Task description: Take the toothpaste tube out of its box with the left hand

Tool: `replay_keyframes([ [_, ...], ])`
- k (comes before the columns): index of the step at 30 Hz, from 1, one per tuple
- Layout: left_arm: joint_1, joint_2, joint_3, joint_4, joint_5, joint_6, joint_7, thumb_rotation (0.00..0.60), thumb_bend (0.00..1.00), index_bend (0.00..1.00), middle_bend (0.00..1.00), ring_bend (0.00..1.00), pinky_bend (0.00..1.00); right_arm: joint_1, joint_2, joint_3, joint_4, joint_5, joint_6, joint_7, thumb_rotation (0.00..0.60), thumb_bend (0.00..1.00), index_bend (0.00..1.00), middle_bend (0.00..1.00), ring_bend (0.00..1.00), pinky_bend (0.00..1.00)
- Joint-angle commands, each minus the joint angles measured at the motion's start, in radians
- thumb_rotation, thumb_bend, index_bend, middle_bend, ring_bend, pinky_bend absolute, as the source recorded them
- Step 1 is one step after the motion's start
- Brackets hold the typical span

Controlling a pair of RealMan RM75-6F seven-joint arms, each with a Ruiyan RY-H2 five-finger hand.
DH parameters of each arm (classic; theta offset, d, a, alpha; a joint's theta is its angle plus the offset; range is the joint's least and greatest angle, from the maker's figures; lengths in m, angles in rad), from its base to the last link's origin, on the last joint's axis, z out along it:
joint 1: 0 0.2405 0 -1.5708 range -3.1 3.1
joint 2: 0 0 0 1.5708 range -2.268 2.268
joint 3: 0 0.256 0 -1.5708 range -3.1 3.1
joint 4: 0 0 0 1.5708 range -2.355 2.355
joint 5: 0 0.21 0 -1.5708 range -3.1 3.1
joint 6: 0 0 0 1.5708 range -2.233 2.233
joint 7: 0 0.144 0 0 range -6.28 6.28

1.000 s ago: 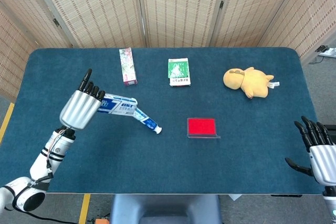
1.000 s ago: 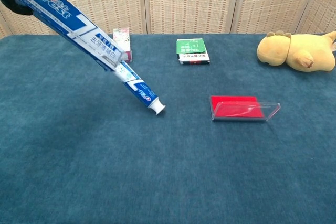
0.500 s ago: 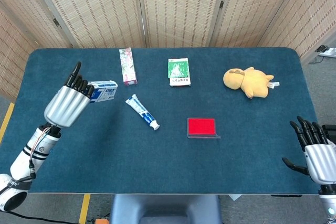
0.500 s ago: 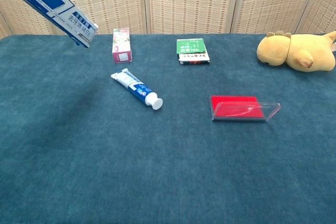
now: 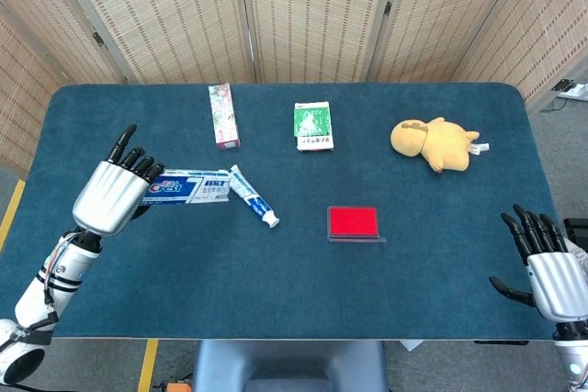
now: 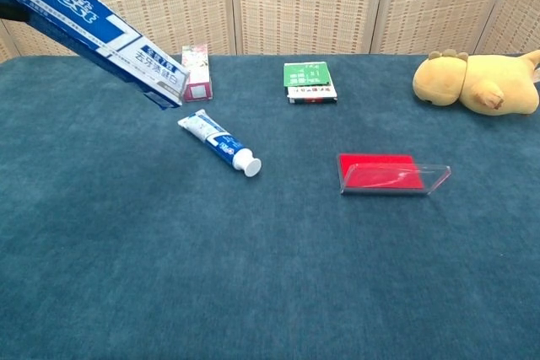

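Observation:
The white and blue toothpaste tube (image 5: 254,196) (image 6: 219,142) lies flat on the blue table, cap toward the front right, out of its box. My left hand (image 5: 112,196) holds the blue toothpaste box (image 5: 186,186) (image 6: 93,36) in the air above the table's left side, its open end slanting down toward the tube. Box and tube are apart in the chest view. My right hand (image 5: 544,262) hovers at the front right corner, fingers spread, holding nothing.
A pink box (image 5: 221,115) and a green box (image 5: 312,126) lie at the back middle. A yellow plush toy (image 5: 435,143) sits at the back right. A red card in a clear holder (image 5: 354,222) lies right of the tube.
One second ago the tube hung half out of the box. It slid out and now lies on the table. My left hand swung the box up to the left, then back toward the tube.

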Motion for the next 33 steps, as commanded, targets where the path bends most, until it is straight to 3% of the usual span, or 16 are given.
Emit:
replay_keyframes([
  [1,0.015,-0.047,-0.045,0.022,-0.19,-0.154,-0.476,0.6,0.11,0.44,0.52,0.33,0.09,0.0,0.001,0.0,0.001,0.0,0.001,0.002,0.6,0.21,0.0,0.0,0.0,0.0],
  [5,0.016,-0.134,-0.035,0.126,-0.2,-0.22,-0.643,0.6,0.12,0.44,0.52,0.33,0.1,-0.001,0.0,0.0,0.002,-0.003,0.005,0.001,0.6,0.21,0.0,0.0,0.0,0.0],
  [9,0.031,-0.303,-0.02,0.253,-0.179,-0.169,-0.676,0.6,0.12,0.47,0.53,0.34,0.14,0.003,-0.004,-0.002,0.002,-0.004,-0.002,-0.009,0.6,0.21,0.0,0.0,0.0,0.0],
  [12,0.027,-0.378,-0.005,0.305,-0.186,-0.188,-0.673,0.6,0.12,0.45,0.52,0.32,0.13,0.005,-0.004,-0.005,0.0,-0.007,-0.007,-0.015,0.6,0.21,0.0,0.0,0.0,0.0],
  [14,0.01,-0.392,0.023,0.329,-0.208,-0.244,-0.582,0.6,0.11,0.35,0.42,0.25,0.1,0.005,-0.003,-0.005,0.0,-0.011,-0.004,-0.01,0.6,0.21,0.0,0.0,0.0,0.0],
  [17,-0.009,-0.409,0.043,0.354,-0.239,-0.249,-0.377,0.6,0.1,0.02,0.02,0.01,0.01,0.003,-0.001,-0.005,0.006,-0.015,0.005,0.006,0.6,0.21,0.0,0.0,0.0,0.0],
  [21,-0.017,-0.384,0.037,0.283,-0.301,-0.215,-0.156,0.6,0.1,0.0,0.0,0.0,0.0,-0.003,0.003,-0.007,0.012,-0.021,0.018,0.02,0.6,0.21,0.0,0.0,0.0,0.0],
  [25,-0.013,-0.322,0.019,0.194,-0.34,-0.193,-0.086,0.6,0.1,0.0,0.0,0.0,0.0,-0.006,0.004,-0.008,0.013,-0.022,0.023,0.023,0.6,0.21,0.0,0.0,0.0,0.0],
  [29,0.009,-0.228,0.035,0.111,-0.357,-0.177,-0.03,0.6,0.1,0.0,0.0,0.0,0.0,-0.01,0.005,-0.008,0.012,-0.023,0.032,0.021,0.6,0.21,0.0,0.0,0.0,0.0],
  [31,0.03,-0.172,0.05,0.071,-0.348,-0.199,-0.081,0.6,0.1,0.0,0.0,0.0,0.0,-0.011,0.004,-0.006,0.011,-0.018,0.032,0.017,0.6,0.21,0.0,0.0,0.0,0.0],
  [33,0.063,-0.126,0.057,0.066,-0.298,-0.216,-0.228,0.6,0.11,0.0,0.0,0.0,0.0,-0.012,0.002,-0.005,0.009,-0.017,0.033,0.01,0.6,0.21,0.0,0.0,0.0,0.0],
])
